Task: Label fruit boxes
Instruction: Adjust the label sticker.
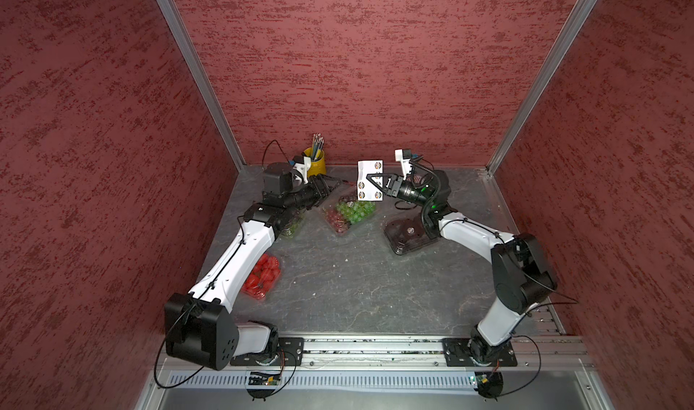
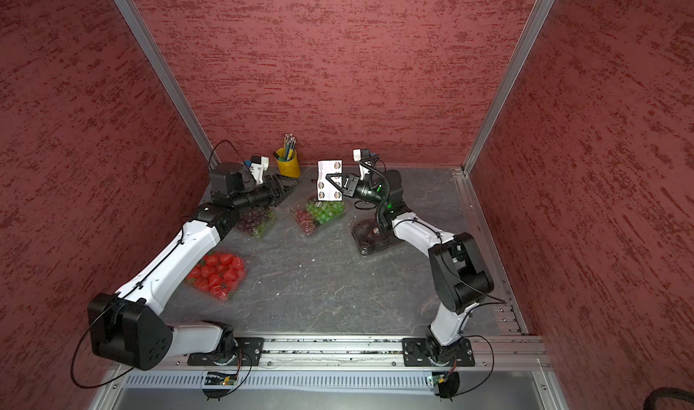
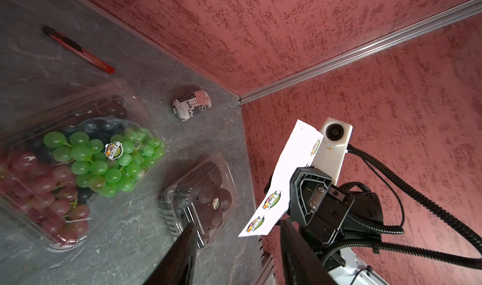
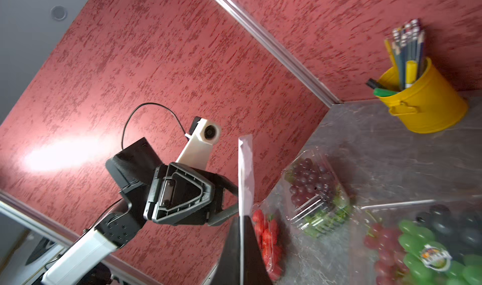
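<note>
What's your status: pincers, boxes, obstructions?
Left pincer open. Right pincer shut on white paper sticker sheet. Stickers on clear green-and-red grape punnet and black-tray punnet. Left arm overhangs dark-grape punnet.

A robotics lab test cell: red textured wall panels (image 1: 338, 70) joined by aluminium corner profiles (image 1: 195, 74) box in a grey stone-look worktop (image 1: 356, 284), left arm (image 1: 240, 254) and right arm (image 1: 473, 235) bolted to a metal rail (image 1: 375, 346).

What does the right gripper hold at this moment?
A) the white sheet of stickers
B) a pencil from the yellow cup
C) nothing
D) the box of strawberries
A: the right gripper is shut on the white sticker sheet and holds it up off the table.
</note>
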### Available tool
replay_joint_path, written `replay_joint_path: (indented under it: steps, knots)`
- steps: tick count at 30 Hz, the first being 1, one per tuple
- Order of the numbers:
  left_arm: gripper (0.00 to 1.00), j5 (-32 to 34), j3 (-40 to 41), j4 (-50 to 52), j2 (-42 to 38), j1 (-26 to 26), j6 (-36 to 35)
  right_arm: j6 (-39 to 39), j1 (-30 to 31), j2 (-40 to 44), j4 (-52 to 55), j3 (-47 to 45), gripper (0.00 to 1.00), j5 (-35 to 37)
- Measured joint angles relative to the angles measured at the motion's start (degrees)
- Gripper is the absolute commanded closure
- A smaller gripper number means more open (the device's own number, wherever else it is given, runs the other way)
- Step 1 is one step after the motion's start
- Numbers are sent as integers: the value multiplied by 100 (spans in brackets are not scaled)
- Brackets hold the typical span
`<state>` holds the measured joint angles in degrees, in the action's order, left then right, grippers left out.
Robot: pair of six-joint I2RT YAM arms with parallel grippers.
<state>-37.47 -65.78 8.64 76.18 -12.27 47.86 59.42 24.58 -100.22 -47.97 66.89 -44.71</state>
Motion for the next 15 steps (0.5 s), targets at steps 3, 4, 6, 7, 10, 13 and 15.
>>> replay_joint_path:
  steps: [3, 4, 6, 7, 10, 13, 15]
  knots:
    - [51, -387, 46, -354, -2, 96, 144, 216, 87, -186, -216, 278, 100, -79]
    - [51, -476, 48, -444, -2, 107, 179, 275, 107, -216, -254, 345, 100, -107]
    - [53, -658, 48, -697, -2, 109, 278, 374, 136, -234, -341, 437, 100, -162]
    - [53, -719, 48, -778, 0, 109, 306, 409, 138, -234, -376, 470, 100, -179]
    - [56, -876, 50, -1123, 22, 107, 468, 533, 138, -256, -525, 584, 100, -269]
    - [59, -964, 55, -1408, 74, 105, 592, 640, 142, -282, -638, 608, 100, -317]
    - [59, -1027, 79, -1604, 109, 90, 678, 708, 142, -323, -697, 629, 100, -354]
